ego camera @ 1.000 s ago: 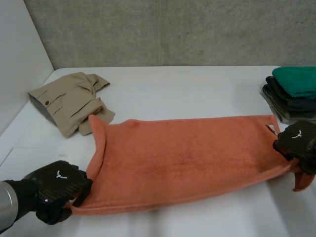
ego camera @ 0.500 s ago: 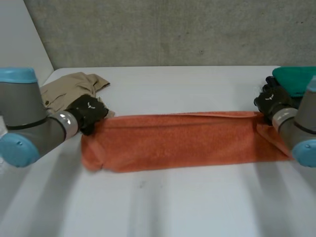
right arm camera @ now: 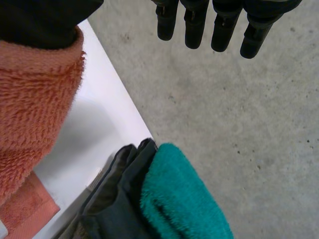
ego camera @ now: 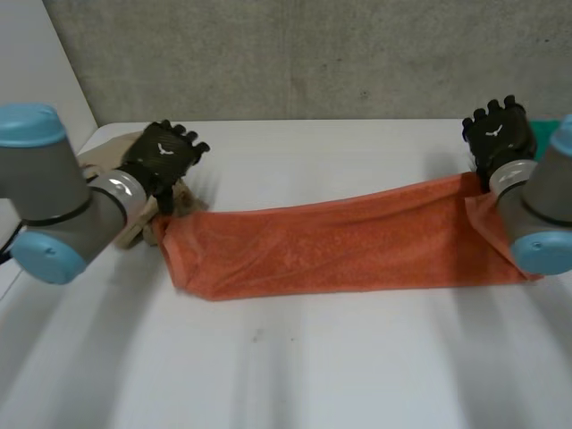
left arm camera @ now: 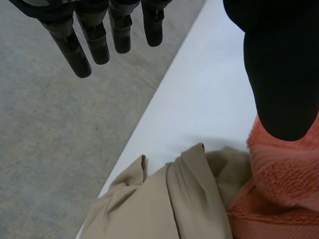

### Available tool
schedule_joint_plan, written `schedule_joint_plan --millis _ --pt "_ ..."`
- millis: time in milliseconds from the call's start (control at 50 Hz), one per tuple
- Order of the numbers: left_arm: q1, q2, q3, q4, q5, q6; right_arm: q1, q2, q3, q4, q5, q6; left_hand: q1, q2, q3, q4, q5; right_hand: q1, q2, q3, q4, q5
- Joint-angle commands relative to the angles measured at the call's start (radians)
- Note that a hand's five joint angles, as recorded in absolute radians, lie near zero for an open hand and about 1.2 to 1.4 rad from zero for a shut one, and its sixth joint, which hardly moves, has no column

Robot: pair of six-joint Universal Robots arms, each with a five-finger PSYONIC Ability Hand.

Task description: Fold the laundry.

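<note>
Count: one orange terry towel (ego camera: 340, 250), one beige crumpled garment (ego camera: 100, 154), one teal fluffy towel (ego camera: 547, 132), two robot hands. Also dark grey folded cloth (right arm camera: 114, 199) under the teal one, layer count not readable.

Orange terry towel:
- Doubled lengthwise into a long band.
- Spans the white counter (ego camera: 313, 357) from side to side, between the two arms.
- Middle low on the counter, both ends higher, one up at each robot hand.

Left robot hand (ego camera: 165, 152):
- Raised over the beige garment at the far left of the counter.
- Wide open in the left wrist view (left arm camera: 281, 64): fingers (left arm camera: 94, 35) straight, spread, well apart from the thumb and clear of any cloth.
- Towel end (left arm camera: 279, 184) right under the thumb, apparently touching it, draped rather than gripped.
- Beige garment (left arm camera: 149, 209) just beside that towel end, touching it.

Right robot hand (ego camera: 499, 132):
- Raised at the far right, in front of the teal towel.
- Same state in the right wrist view (right arm camera: 45, 17): wide open, fingers (right arm camera: 222, 25) straight and clear of any cloth.
- Towel end (right arm camera: 30, 99) bunched directly below the thumb, against it.
- Teal towel (right arm camera: 184, 199) on top of the dark grey cloth, at the counter's edge, near the orange end but apart from it.
</note>
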Motion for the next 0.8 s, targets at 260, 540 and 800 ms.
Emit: schedule_joint_plan --millis 260,540,800 --pt "0.023 0.305 -0.341 -0.051 0.074 -0.195 -0.134 -0.080 0.027 0.328 -0.238 0.066 -0.012 -0.032 -0.034 -0.027 -0.051 0.778 0.797 0.797 0.796 0.784" --pt "0.009 0.245 -0.277 -0.035 0.083 -0.245 -0.111 -0.222 0.113 0.399 -0.243 0.092 -0.012 -0.032 -0.034 -0.027 -0.051 1.167 1.186 1.187 1.185 1.173" --pt "-0.065 -0.019 -0.053 -0.002 0.093 -0.319 -0.026 -0.827 0.423 0.304 -0.592 0.023 -0.012 -0.032 -0.034 -0.027 -0.051 1.167 1.186 1.187 1.185 1.173"
